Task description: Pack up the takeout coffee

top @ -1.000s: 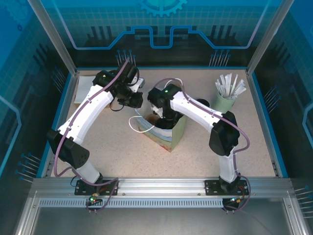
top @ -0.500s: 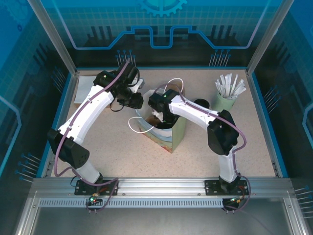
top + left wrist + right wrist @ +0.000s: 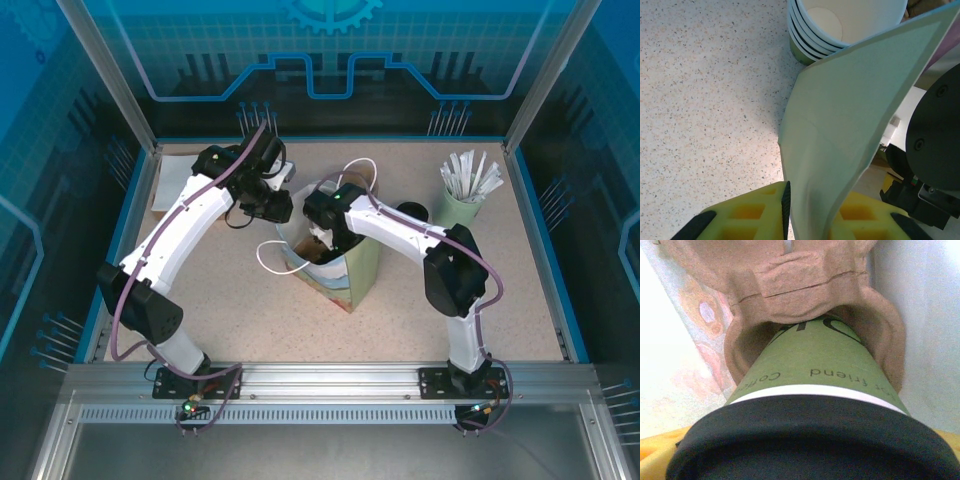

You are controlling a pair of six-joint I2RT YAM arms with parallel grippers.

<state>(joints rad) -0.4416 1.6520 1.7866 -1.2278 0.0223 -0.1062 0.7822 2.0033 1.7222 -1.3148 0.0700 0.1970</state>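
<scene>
Pinching bag (image 3: 850, 115) edge w/ L tool (image 3: 809, 216)

1. Robot lab test cell: aluminium frame posts (image 3: 105, 70), blue circuit-print panels (image 3: 330, 50), well beyond left fingers (image 3: 755, 210).
2. Speckled bench top (image 3: 705, 100) directly below those fingers.
3. Slotted mounting rail (image 3: 330, 380) at the bench's near edge, carrying bolted arm bases (image 3: 195, 378).

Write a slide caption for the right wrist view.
Lidded green coffee cup in a brown pulp carrier inside the paper bag.

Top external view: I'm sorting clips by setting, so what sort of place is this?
Probably a robot test cell staged for takeaway coffee packing: aluminium frame, blue printed panels, cup of wrapped straws, paper bag.
</scene>
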